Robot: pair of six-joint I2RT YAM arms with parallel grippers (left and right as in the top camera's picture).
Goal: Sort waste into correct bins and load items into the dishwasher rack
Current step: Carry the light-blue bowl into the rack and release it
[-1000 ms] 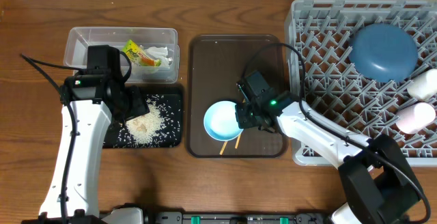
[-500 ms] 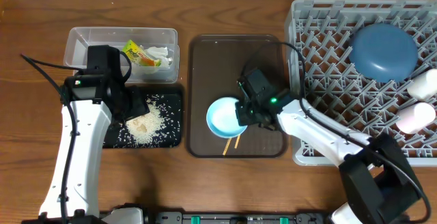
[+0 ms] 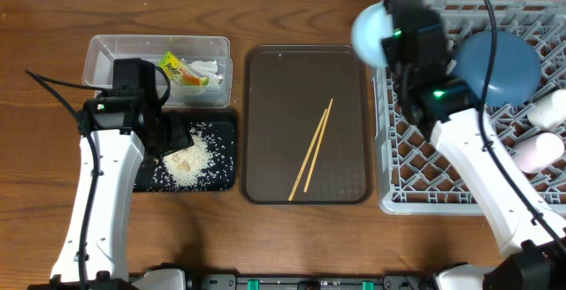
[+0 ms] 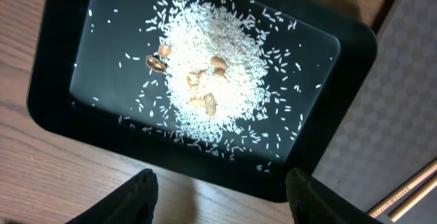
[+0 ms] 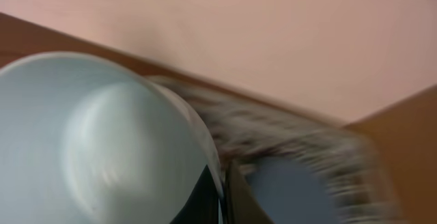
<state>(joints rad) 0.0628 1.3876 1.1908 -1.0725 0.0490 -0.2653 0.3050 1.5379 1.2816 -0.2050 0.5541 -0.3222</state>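
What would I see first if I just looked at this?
The right hand holds a pale-blue bowl up in the air by the left edge of the big grey rack. Next, a heap of white rice lies in the black tray on the left, and two chopsticks lie alone on the brown tray.

The overhead view was bright, even and sharp, with soft shadows beside the arms on the brown wooden counter (image 3: 265,241). The left wrist view was crisp, the shallow black rectangular tray (image 4: 113,9) faintly glossy. The right wrist view was smeared: the pale-blue bowl with white inside (image 5: 102,149) was soft, the large grey plastic rack (image 5: 273,135) streaked.
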